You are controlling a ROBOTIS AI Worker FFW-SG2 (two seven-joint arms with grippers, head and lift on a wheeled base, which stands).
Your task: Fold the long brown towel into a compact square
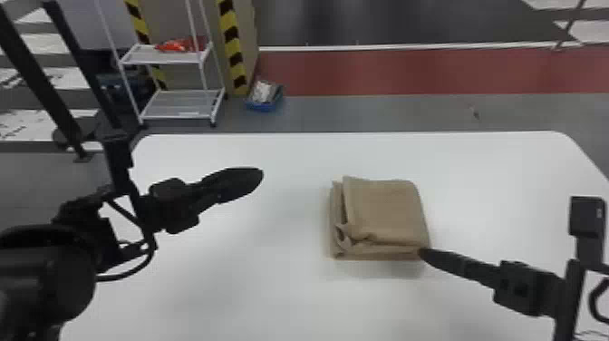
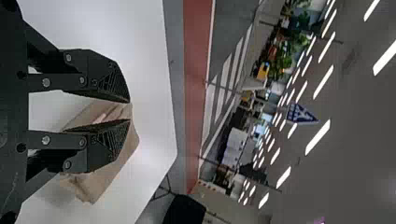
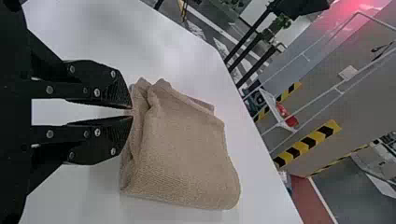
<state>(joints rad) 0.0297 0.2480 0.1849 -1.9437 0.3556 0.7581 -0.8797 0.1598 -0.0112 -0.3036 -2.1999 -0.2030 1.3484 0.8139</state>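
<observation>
Brown towel, folded, near square; finishing touches outstanding

Item: one towel [image 1: 383, 211], brown, flat on the desk [image 1: 253, 290]. Placed to the robot's right of the left gripper [image 1: 253, 176] and well apart from it; directly ahead of the right gripper [image 1: 422, 253] and mostly to its left, the near right corner near that gripper's tip in the image.

Left gripper: empty; fingers parted, moderate gap; above the desk, pointing inward toward the towel's side.

Right gripper: fingers narrowly parted at the tips, near the towel's edge in the image; no cloth seen lifted. Actual contact cannot be told for certain.

Progress: folding appears essentially complete, the full length gathered into one thick, layered pad. Remaining, by judgement: tidying only. The layers are uneven on the side toward the left gripper, with a loose curl [image 1: 343, 236] at the near left corner; the top layer stops short of the lower ones along the near edge. A light press or tuck would suit; a pull at the corner could spoil the stack.

Orientation: sides run roughly fore-and-aft, near edge roughly crosswise before the robot. Smoother side toward the robot's right, stepped layer ends toward the left gripper. Long axis: none marked; outline too nearly square to assign one.
</observation>
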